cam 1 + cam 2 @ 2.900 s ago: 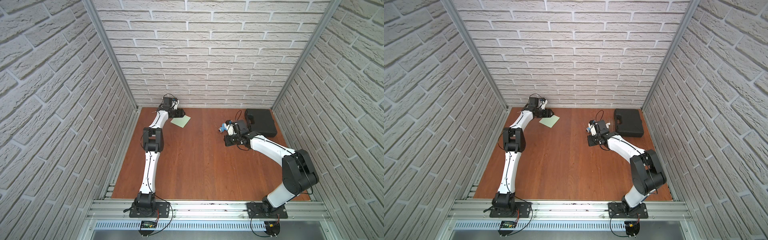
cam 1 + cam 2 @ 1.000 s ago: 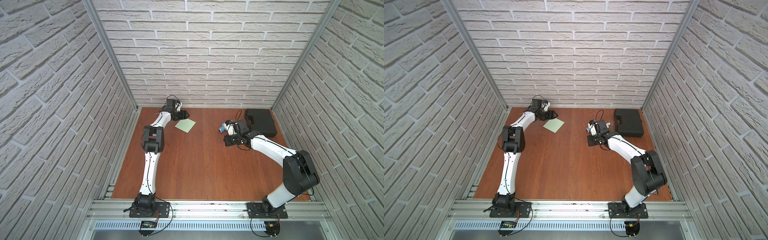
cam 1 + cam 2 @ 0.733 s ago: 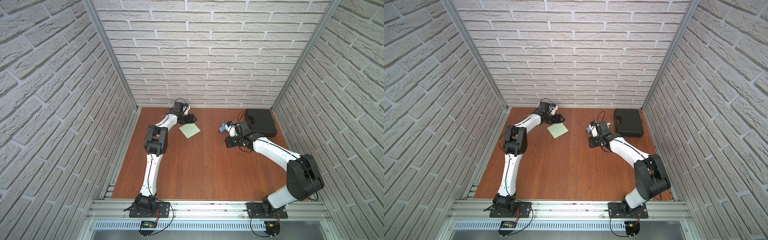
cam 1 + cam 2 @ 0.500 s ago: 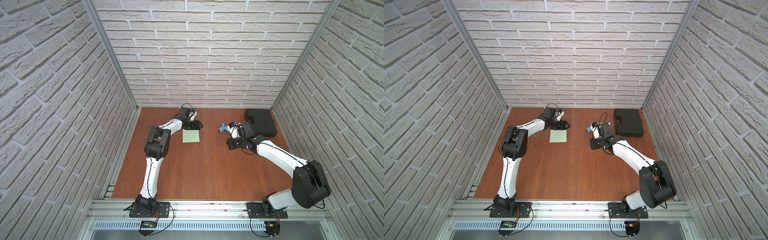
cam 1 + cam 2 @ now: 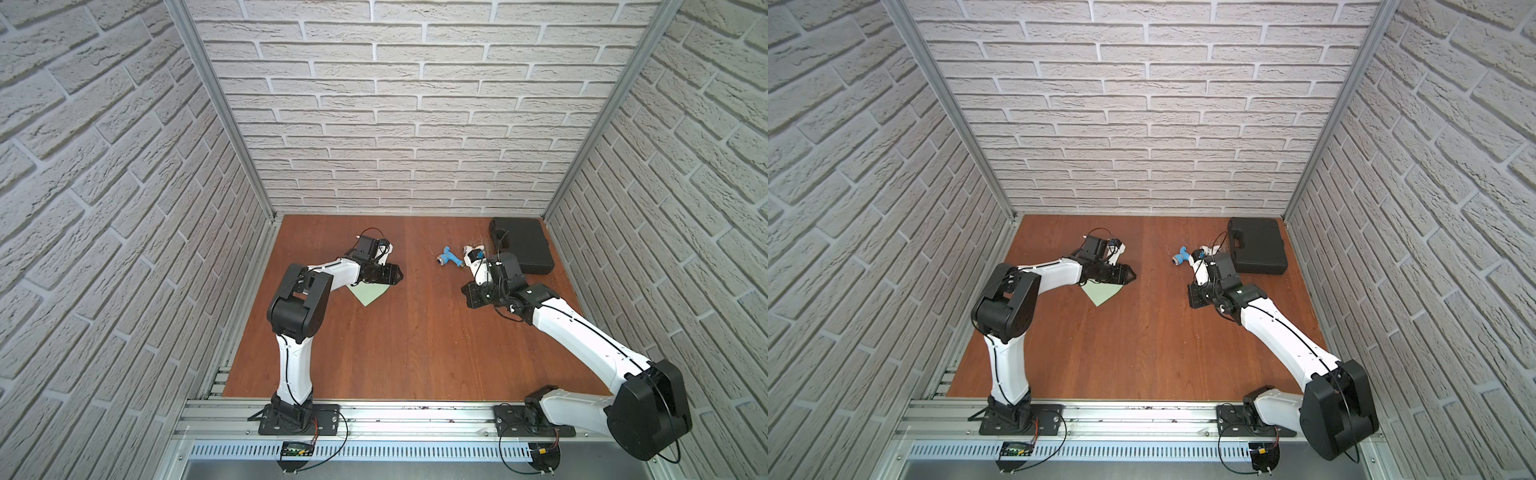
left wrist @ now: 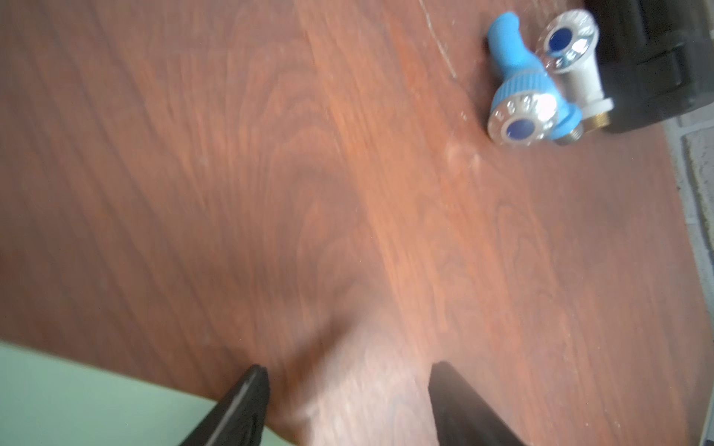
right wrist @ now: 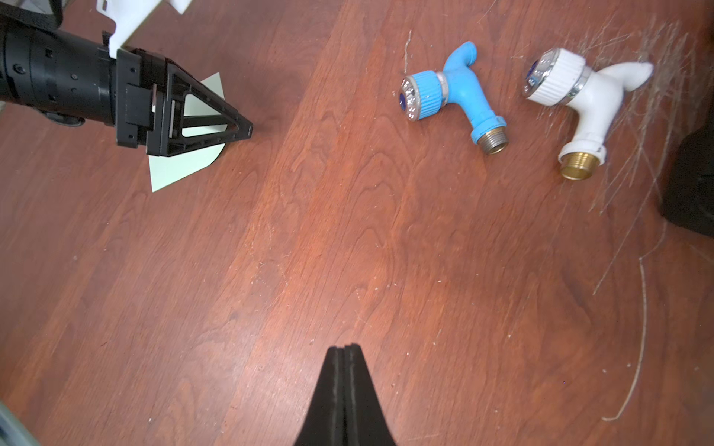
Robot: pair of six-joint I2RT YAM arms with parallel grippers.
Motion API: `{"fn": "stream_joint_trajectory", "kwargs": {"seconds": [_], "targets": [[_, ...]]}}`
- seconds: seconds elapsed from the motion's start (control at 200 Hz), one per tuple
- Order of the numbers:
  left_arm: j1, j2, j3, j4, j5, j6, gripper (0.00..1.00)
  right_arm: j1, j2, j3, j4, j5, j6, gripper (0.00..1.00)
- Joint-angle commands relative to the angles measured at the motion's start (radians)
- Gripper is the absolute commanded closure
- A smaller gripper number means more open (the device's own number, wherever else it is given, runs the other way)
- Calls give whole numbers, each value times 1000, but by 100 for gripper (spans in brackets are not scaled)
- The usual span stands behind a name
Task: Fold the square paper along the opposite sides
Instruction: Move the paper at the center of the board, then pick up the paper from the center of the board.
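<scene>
left gripper [image 6: 347,370] is seen spread wide, nothing gripped | square paper [image 5: 368,293] is laid flat under it, table's 11 o'clock | right gripper [image 7: 344,349] is pressed closed, empty

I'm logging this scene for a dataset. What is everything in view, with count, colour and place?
paper: 1, pale mint green, flat on the table, partly under the left gripper
blue tap: 1, blue with a silver-grey thread, far part of the table, next to the white tap
white tap: 1, white with a brass thread, between the blue tap and the case
case: 1, black, far right corner of the table
table: 1, reddish-brown wood grain, scratched near the taps
left gripper: 1, black, jaws apart, low over the paper's edge
right gripper: 1, black, shut, empty, over bare table
</scene>
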Motion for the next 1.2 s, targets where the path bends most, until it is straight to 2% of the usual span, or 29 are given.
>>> {"fn": "stream_joint_trajectory", "kwargs": {"seconds": [0.0,0.14,0.235,0.39,0.465,0.565,0.77,0.9,0.99,1.195], "targets": [[-26,-53,-36,-89,-92,-17,29,8,28,-11,51,-108,44,97],[-49,-166,46,-98,-175,5,28,24,146,11,147,-260,124,94],[-59,-240,102,-116,-278,28,26,75,243,57,188,-287,154,90],[-59,-338,129,-155,-587,54,19,181,451,230,187,-294,167,86],[-48,-355,138,-203,-682,67,18,213,552,329,190,-306,179,82],[-30,-369,114,-231,-710,51,18,221,655,424,208,-335,217,74],[-19,-329,49,-272,-704,-52,21,225,837,552,220,-347,276,51],[-18,-265,28,-309,-686,-110,35,232,932,621,234,-358,305,51],[-20,-224,34,-360,-677,-136,64,239,974,659,234,-364,315,52],[-21,-156,24,-426,-678,-172,99,245,1013,682,254,-363,333,54]]}}
